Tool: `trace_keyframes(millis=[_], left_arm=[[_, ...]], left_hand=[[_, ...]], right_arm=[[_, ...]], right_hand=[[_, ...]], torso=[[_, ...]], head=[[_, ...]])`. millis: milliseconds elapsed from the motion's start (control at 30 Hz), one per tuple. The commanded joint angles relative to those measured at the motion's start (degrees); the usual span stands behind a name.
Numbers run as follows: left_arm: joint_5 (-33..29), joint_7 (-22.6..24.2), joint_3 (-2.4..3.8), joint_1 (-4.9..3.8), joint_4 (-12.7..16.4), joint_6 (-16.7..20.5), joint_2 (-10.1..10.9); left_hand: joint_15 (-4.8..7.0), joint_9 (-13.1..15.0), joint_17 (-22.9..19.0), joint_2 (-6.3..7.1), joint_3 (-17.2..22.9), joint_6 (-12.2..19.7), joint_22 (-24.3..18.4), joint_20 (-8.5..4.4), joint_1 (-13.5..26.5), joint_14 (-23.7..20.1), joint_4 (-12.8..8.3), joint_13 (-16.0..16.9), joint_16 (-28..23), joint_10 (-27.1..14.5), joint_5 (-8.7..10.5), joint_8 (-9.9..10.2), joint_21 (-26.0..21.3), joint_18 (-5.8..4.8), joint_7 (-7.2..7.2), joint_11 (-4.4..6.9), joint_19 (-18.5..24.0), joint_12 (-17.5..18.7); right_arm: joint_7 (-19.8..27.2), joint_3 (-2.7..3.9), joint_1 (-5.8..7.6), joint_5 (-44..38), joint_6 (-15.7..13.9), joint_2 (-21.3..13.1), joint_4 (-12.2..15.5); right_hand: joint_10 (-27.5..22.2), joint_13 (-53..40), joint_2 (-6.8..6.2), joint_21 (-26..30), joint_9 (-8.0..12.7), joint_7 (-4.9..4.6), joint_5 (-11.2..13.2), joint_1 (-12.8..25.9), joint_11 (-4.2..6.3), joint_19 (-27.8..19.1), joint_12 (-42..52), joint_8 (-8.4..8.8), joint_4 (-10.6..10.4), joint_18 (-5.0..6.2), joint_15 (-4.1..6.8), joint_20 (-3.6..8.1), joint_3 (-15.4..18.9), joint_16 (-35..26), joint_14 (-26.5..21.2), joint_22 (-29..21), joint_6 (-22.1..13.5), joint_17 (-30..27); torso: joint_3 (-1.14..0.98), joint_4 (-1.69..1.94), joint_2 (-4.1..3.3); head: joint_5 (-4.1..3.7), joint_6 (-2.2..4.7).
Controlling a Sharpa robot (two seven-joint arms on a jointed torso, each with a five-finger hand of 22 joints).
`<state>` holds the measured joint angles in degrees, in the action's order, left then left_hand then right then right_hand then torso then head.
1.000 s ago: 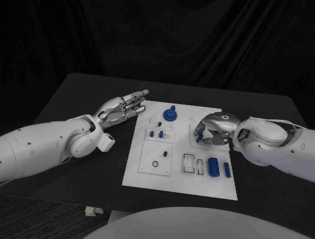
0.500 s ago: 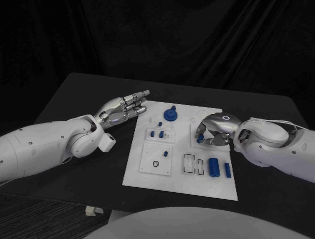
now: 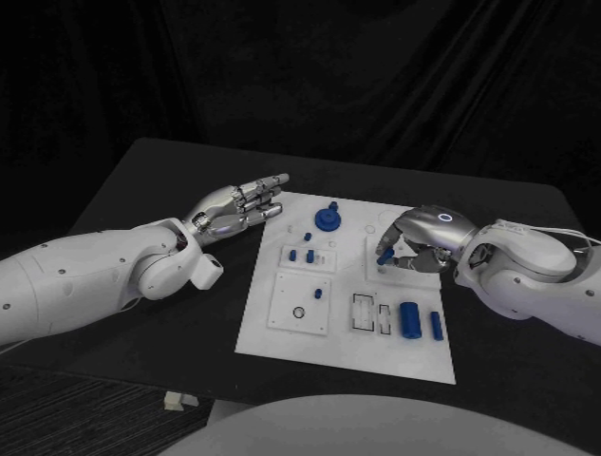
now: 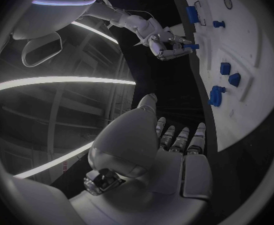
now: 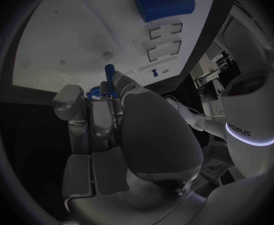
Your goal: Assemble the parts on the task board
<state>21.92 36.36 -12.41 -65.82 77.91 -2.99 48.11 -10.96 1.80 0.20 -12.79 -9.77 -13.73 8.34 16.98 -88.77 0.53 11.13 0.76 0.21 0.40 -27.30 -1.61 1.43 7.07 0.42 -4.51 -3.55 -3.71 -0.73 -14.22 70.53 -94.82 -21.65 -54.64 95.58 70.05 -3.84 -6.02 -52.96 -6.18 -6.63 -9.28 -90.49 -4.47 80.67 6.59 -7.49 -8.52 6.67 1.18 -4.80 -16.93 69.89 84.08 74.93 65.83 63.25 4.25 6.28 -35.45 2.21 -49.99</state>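
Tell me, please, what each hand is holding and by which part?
The right hand pinches a small blue peg near its upper end; the left hand holds nothing.

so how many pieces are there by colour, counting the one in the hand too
blue parts lying on the board: 7
blue part held in the right hand: 1
black ring on the board: 1
total: 9
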Motion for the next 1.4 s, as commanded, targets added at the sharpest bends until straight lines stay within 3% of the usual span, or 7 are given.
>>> trace_keyframes(millis=[33,300,533,733,967,1167,1400], left_arm=[[-0.4,0.4,0.05,0.08,0.2,-0.6,-0.1],[-0.4,0.5,0.05,0.08,-0.1,-0.4,-0.5],[-0.4,0.7,0.05,0.14,-0.4,-0.4,-0.7],[-0.4,0.8,0.06,0.17,-0.8,-0.6,-1.3],[-0.4,0.9,0.06,0.18,-1.1,-0.6,-1.7],[-0.4,0.9,0.06,0.18,-1.2,-0.6,-1.8],[-0.4,0.9,0.07,0.18,-1.3,-0.6,-1.9]], left_hand=[[-0.55,0.1,0.0,-0.17,0.1,0.0,0.1,0.01,-0.2,0.0,-0.3,0.1,0.0,0.1,-0.18,-0.2,0.3,-1.05,0.43,-0.49,-0.3,-0.2],[-0.62,0.1,0.0,-0.31,0.3,0.0,0.0,0.01,-0.3,0.0,-0.4,0.1,0.0,0.1,-0.25,-0.2,0.3,-1.18,0.47,-0.67,-0.3,-0.2],[-0.41,0.0,-0.1,-0.45,0.4,0.1,-0.6,-0.02,-0.3,-0.2,-0.6,0.0,-0.1,0.1,-0.33,-0.2,0.1,-1.42,0.52,-0.72,0.0,-0.1],[-0.39,0.0,-0.1,-0.49,0.5,0.2,-0.7,-0.03,-0.3,-0.2,-0.6,0.0,-0.1,0.1,-0.35,-0.2,0.1,-1.47,0.52,-0.72,0.1,-0.1],[-0.36,0.0,-0.1,-0.66,0.6,0.1,-0.7,-0.03,-0.3,-0.2,-0.7,0.0,-0.1,0.0,-0.39,-0.2,0.1,-1.6,0.7,-0.66,0.1,0.0],[-0.34,0.0,-0.1,-0.72,0.7,0.1,-0.8,-0.03,-0.4,-0.2,-0.8,0.0,-0.1,0.0,-0.52,-0.2,0.1,-1.68,0.76,-0.62,0.1,0.0],[-0.32,0.0,-0.1,-0.75,0.9,0.2,-0.8,-0.03,-0.4,-0.2,-1.0,0.0,-0.1,0.0,-0.68,-0.2,0.0,-1.76,0.8,-0.6,0.1,0.0]], right_arm=[[0.7,0.08,1.34,-0.1,-3.9,-0.7,1.8],[-0.4,0.07,3.46,-0.1,0.1,-1.1,7.8],[-1.3,0.06,2.65,-3.2,4.7,3.9,9.8],[-1.5,0.06,1.33,-6.7,6.4,9.2,8.7],[-1.2,0.08,-0.68,-8.9,6.7,14.6,5.8],[-1.2,0.08,-2.15,-10.9,8.1,17.2,3.9],[-1.5,0.07,-2.89,-12.9,9.2,18.1,2.9]], right_hand=[[2.0,-0.1,0.12,-0.3,-0.1,0.05,0.1,-0.4,1.53,0.2,0.2,-0.27,0.2,-0.6,0.35,0.32,-0.1,0.3,0.2,7.2,0.6,0.1],[2.1,-0.1,0.03,-0.1,-0.1,0.09,0.2,-0.4,1.56,0.2,0.1,-0.21,0.3,-0.57,0.39,0.36,-0.1,0.0,0.1,7.1,0.7,-0.3],[2.8,0.0,-0.12,-4.6,-0.2,0.2,0.0,0.0,1.74,1.8,-0.5,0.3,0.6,-1.24,0.64,0.65,-0.3,0.4,1.0,8.0,0.8,-0.2],[3.2,-0.1,-0.3,-6.4,-0.2,0.31,0.1,0.5,1.86,2.4,-0.7,0.49,0.6,-1.5,0.75,0.78,-0.2,0.1,1.2,8.4,1.0,-0.9],[3.7,-0.1,-0.43,-6.6,-0.2,0.4,-0.1,0.6,2.01,2.5,-0.8,0.65,0.8,-1.49,0.86,0.88,-0.3,0.0,1.3,8.4,1.1,-1.2],[4.0,-0.1,-0.59,-6.9,-0.2,0.46,-0.4,0.6,2.09,2.6,-0.8,0.71,1.0,-1.53,0.93,0.94,-0.3,-0.1,1.3,8.4,1.3,-1.4],[4.3,-0.2,-0.76,-7.2,-0.2,0.49,-0.4,0.5,2.18,2.6,-0.8,0.81,1.3,-1.56,1.0,1.0,-0.4,-0.1,1.3,8.4,1.3,-1.5]], torso=[[0.04,0.0,0.02],[0.12,0.06,-0.01],[0.08,0.14,-0.04],[0.03,0.11,0.04],[-0.12,-0.12,0.04],[0.01,0.46,0.0],[0.08,0.61,-0.05]], head=[[0.14,-0.01],[0.09,-0.01],[-0.19,-0.01],[-0.15,-0.01],[0.78,-0.01],[0.65,-0.01],[0.37,-0.01]])
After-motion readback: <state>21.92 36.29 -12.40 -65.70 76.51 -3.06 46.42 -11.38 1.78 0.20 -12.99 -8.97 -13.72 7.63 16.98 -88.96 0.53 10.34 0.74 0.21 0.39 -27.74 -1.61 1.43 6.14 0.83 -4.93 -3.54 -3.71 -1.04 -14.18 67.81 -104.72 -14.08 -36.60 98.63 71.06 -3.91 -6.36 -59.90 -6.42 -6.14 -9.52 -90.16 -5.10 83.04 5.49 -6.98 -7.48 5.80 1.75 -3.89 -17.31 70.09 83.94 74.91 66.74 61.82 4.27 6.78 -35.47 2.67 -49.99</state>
